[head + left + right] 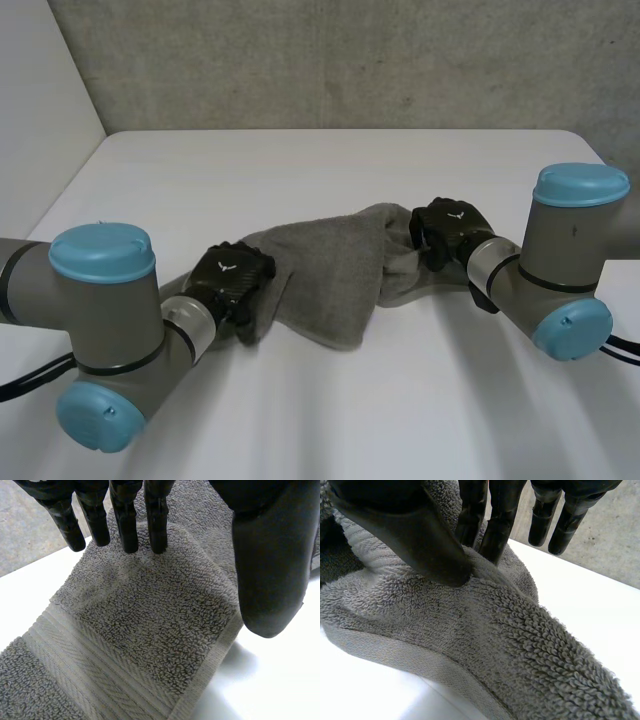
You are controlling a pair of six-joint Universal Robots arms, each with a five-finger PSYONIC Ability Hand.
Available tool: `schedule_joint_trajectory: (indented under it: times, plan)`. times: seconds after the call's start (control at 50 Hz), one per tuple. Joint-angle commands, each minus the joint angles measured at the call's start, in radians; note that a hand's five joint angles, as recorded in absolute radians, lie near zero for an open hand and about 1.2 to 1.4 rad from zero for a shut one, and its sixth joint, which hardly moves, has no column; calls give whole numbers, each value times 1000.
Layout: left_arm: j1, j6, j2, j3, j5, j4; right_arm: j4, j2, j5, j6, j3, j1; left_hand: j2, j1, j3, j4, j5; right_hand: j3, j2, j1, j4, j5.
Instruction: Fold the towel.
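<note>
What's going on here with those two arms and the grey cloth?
A two-armed robot is working on folding a grey towel on a white table. The towel lies bunched, not flat. The right robot hand pinches one end between thumb and fingers, while the left robot hand rests straight fingers on the other end, thumb apart.

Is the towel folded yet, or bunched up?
Bunched, not folded: the towel lies as a crumpled band between the left hand and the right hand, with no flat, squared layers.
</note>
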Motion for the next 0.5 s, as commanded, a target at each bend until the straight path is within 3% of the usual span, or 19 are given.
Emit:
schedule_joint_trajectory:
  times: [0.02, 0.4, 0.44, 0.48, 0.5]
  plan:
    - [-14, 0, 24, -21, -6, -27, -1, 18, -3, -5, -18, 1, -59, -113, -45, -56, -22, -33, 110, 79, -53, 76]
    - [-16, 2, -83, 61, -94, 68, 4, 10, -9, 4, -11, 3, 61, 8, -45, -56, 98, -33, 110, 79, -53, 76]
    - [-18, 3, -95, 70, -94, 70, 4, 10, -9, 6, -11, 1, 146, 93, -45, -56, 183, -33, 110, 79, -53, 76]
    - [-16, 5, -114, 87, -94, 67, 4, 10, -8, 6, -14, -2, 651, 598, -45, -56, 688, -33, 110, 79, -53, 76]
    - [-16, 5, -114, 87, -94, 67, 5, 8, -5, 6, -17, -7, 654, 601, -45, -56, 691, -33, 110, 79, -53, 76]
